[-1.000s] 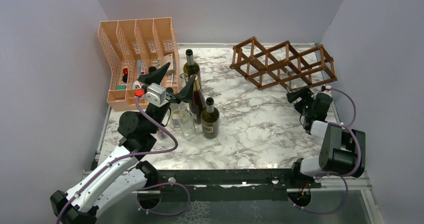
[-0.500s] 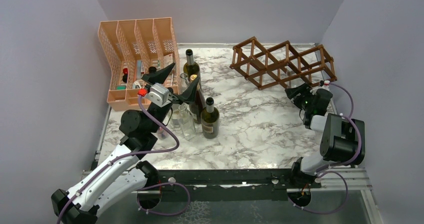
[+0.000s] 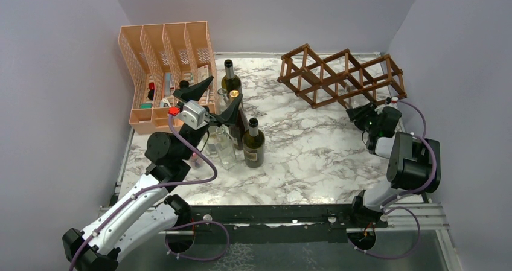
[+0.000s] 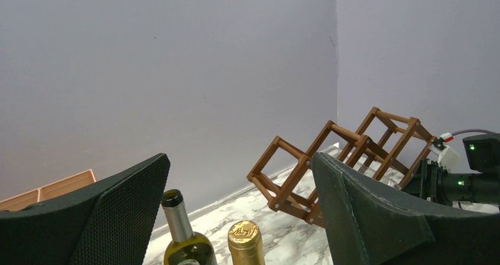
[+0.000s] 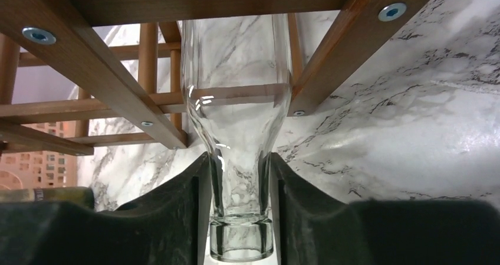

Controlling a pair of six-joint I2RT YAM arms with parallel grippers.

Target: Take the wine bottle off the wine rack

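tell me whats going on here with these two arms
The right gripper is closed on the neck of a clear wine bottle that lies inside the wine rack, not yet pulled out. The left gripper hangs open above a group of standing bottles beside the peach organizer, holding nothing.

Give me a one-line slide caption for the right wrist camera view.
Right gripper, jaws pinching the neck of a clear wine bottle lying in the wooden wine rack.
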